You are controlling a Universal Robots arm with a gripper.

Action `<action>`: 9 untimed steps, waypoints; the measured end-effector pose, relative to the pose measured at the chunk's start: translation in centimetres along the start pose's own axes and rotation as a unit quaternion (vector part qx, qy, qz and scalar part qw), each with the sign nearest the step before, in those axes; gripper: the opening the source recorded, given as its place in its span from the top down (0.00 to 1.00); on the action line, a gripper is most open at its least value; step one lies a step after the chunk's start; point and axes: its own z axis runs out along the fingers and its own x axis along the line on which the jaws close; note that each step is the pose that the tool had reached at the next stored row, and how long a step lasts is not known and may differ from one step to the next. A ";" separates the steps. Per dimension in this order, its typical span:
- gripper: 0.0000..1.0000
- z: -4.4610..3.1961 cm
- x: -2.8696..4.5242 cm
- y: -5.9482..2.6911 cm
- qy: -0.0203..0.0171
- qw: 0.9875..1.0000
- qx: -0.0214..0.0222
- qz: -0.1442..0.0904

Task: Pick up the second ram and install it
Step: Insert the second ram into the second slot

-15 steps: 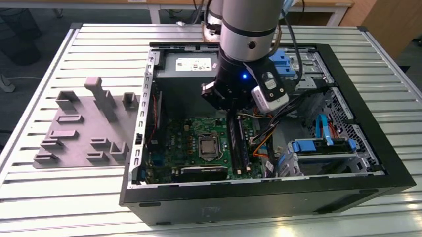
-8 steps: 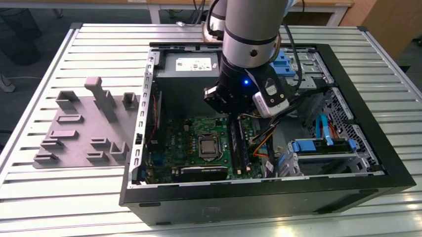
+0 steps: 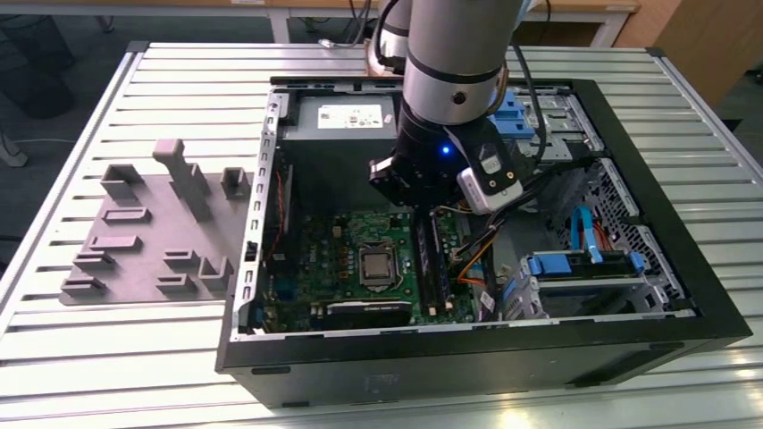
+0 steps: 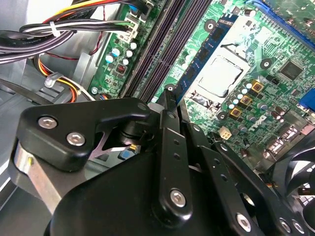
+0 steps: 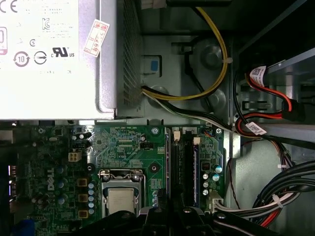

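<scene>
At the wrist, in the second wrist view, we see the gripper (image 4: 176, 98) low over the memory slots, its black fingers (image 4: 167, 128) drawn narrow about the near end of the second ram (image 4: 206, 46). That stick stands on edge along the dark slots, its small black chips turned away from the processor (image 4: 220, 77) (a square silver plate in its socket). The ram's far end runs away from the fingertips, parallel to the slots beside it.

In the exterior view, the stick (image 3: 430, 264) stretches from under the gripper (image 3: 420, 213) toward six o'clock. It lies at three o'clock of the processor (image 3: 377, 265), on the green motherboard (image 3: 328, 241). At three o'clock of the ram, a bundle of coloured cables (image 3: 477, 259) crosses toward a blue-trimmed drive bay (image 3: 578, 264).

Farther out, the grey power supply (image 3: 346, 116) sits at twelve o'clock of the board, behind the arm (image 3: 451, 54). The black computer case (image 3: 477, 353) lies open on its side and walls all of this in.

At nine o'clock of the case, on the exterior view's left, the grey fixture plate (image 3: 143, 241) lies flat with its upright blocks. It is well apart from the gripper. Both case and plate rest on the slatted metal table (image 3: 120, 357).
</scene>
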 end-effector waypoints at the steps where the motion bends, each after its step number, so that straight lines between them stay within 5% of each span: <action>1: 0.86 0.00 0.00 0.00 0.000 1.000 0.000 0.000; 9: 0.86 0.16 -0.01 0.01 0.000 1.000 0.000 0.000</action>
